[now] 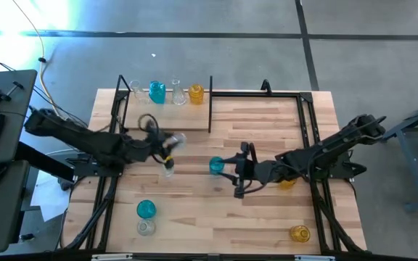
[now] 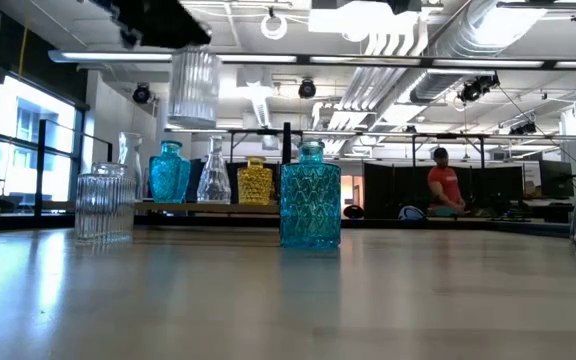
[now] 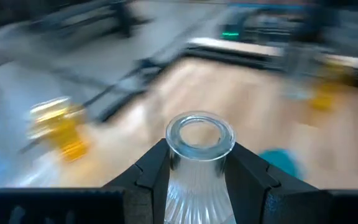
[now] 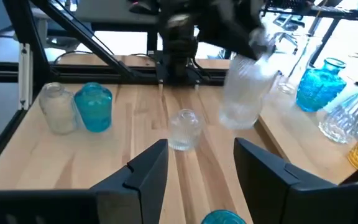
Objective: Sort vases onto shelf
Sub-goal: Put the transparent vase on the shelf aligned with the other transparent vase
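My left gripper (image 1: 171, 140) is shut on a clear ribbed vase (image 2: 193, 85), held up over the table's middle left. Below it a small clear vase (image 1: 168, 169) stands on the table. My right gripper (image 4: 197, 168) is open at the table's middle. A teal vase (image 1: 216, 166) stands upright on the table by its spread fingers, untouched; only its rim (image 4: 222, 218) shows in the right wrist view. The shelf (image 1: 165, 101) at the far edge carries a clear (image 1: 135, 90), a teal (image 1: 157, 92), another clear (image 1: 178, 94) and an amber vase (image 1: 196, 93). My left gripper pinches the clear ribbed vase between its two fingers (image 3: 151, 171), at the shoulder (image 3: 197, 168) just under the open rim. The vase is lifted clear of the table and hangs below the gripper, its base (image 2: 193, 120) well above the tabletop.
A teal (image 1: 146, 209) and a clear vase (image 1: 146, 227) stand near the near left corner. One amber vase (image 1: 300, 233) stands at the near right, another (image 1: 287, 183) partly under my right arm. A person in red (image 2: 443, 188) is far behind the table.
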